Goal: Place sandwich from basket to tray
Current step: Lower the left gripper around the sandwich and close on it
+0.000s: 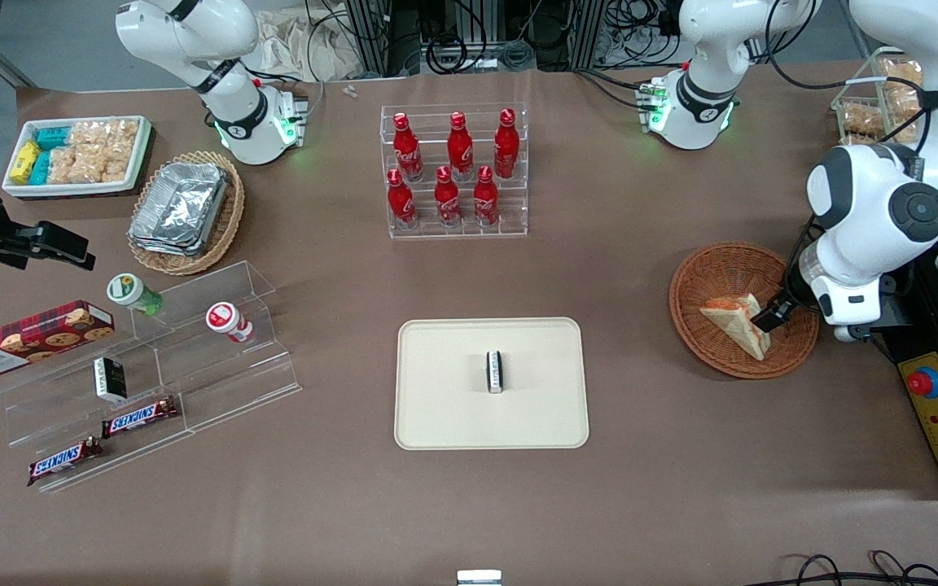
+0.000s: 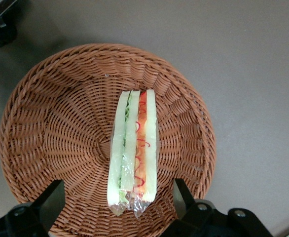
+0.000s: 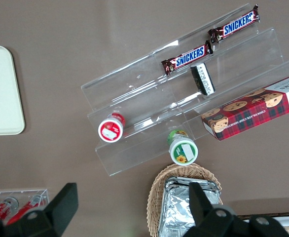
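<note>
The sandwich point(image 1: 731, 319) is a plastic-wrapped white wedge standing on edge in the reddish-brown wicker basket point(image 1: 713, 273), with its red and green filling point(image 2: 134, 148) facing up. My left gripper point(image 1: 770, 317) is high above the basket point(image 2: 60, 128) and open. Its two black fingers point(image 2: 53, 200) stand wide apart, not touching the sandwich. The cream tray point(image 1: 453, 407) lies on the table toward the parked arm from the basket, with a small black-and-white packet point(image 1: 495, 371) lying on it.
A clear rack of red bottles point(image 1: 454, 171) stands farther from the front camera than the tray. A black control box with a red button point(image 1: 937, 407) lies beside the basket at the table's working-arm end. Clear steps with snacks point(image 1: 135, 366) lie toward the parked arm's end.
</note>
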`<state>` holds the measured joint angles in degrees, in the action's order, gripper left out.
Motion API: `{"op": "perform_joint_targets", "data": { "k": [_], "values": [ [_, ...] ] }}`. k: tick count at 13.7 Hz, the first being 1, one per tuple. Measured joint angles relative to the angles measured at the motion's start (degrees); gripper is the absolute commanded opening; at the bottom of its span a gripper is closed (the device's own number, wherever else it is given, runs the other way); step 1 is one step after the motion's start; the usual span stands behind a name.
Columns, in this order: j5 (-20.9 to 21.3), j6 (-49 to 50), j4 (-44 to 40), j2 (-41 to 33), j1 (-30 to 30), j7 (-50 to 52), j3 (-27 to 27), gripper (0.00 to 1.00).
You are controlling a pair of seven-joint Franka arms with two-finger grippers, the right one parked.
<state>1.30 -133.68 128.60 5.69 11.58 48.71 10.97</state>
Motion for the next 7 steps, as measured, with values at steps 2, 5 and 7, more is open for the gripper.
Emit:
{"op": "perform_joint_targets", "data": {
  "k": [2,5,7],
  "values": [
    [-0.02,-2.66,2.07,0.1,0.0,0.0,-0.01,0.98],
    [-0.28,-6.82,4.84,0.97,0.0,0.0,-0.01,0.98],
    [-0.45,-7.45,5.09,1.69,0.0,0.0,-0.03,0.98]
  ]
}}
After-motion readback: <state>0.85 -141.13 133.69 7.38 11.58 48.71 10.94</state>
